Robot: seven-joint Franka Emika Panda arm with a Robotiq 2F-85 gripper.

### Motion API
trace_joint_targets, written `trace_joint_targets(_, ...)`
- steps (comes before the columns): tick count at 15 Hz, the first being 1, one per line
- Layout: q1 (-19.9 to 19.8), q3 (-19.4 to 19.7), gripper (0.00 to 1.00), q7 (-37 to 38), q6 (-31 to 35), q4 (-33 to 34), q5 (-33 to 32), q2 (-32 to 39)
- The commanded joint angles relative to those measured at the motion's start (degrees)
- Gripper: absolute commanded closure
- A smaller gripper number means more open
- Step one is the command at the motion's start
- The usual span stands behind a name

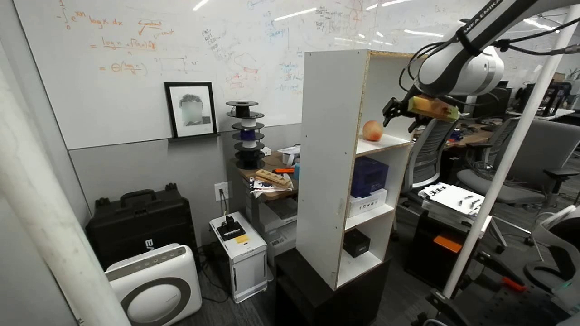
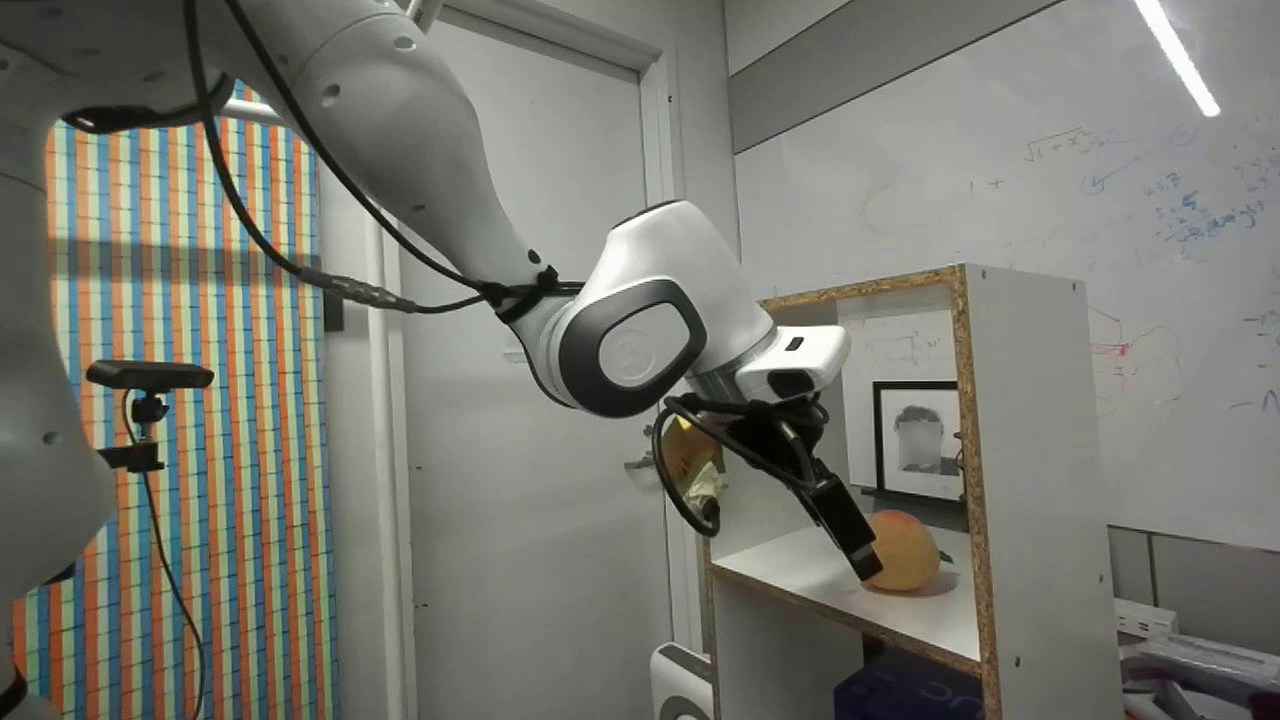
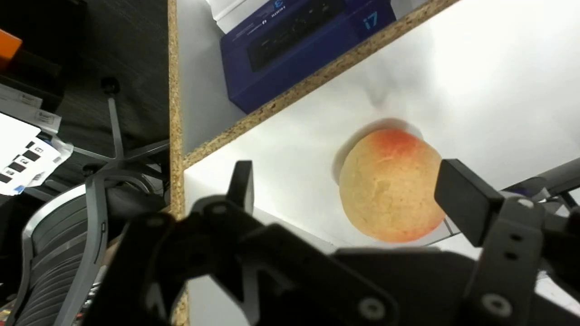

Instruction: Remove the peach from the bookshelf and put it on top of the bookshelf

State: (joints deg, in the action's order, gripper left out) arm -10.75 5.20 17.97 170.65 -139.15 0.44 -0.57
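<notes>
One peach sits off-centre before my spread jaws, so lopsided closing might roll it off the bookshelf.

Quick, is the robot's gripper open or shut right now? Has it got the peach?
Gripper: open, holding nothing; the peach sits inside the bookshelf.

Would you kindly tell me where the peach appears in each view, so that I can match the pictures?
In an exterior view, the peach is right of centre, slightly above mid-height, left of the gripper.
In an exterior view, the peach is right of centre, low, partly hidden by the gripper.
In the wrist view, the peach is right of centre, between the spread fingers.
Shared landmark: the dark blue box, one level below the peach.
</notes>
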Motion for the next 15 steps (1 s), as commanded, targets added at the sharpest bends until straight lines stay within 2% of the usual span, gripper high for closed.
trace_joint_targets(1, 0.48, -0.54, 0.00, 5.17, 4.20, 3.82, -1.33, 4.41)
trace_joint_targets(10, 4.96, 1.70, 0.00, 15.16, 9.73, 9.52, -4.51, 11.07)
trace_joint_targets(15, 8.28, 3.85, 0.00, 17.02, 8.62, 11.33, -4.51, 12.71)
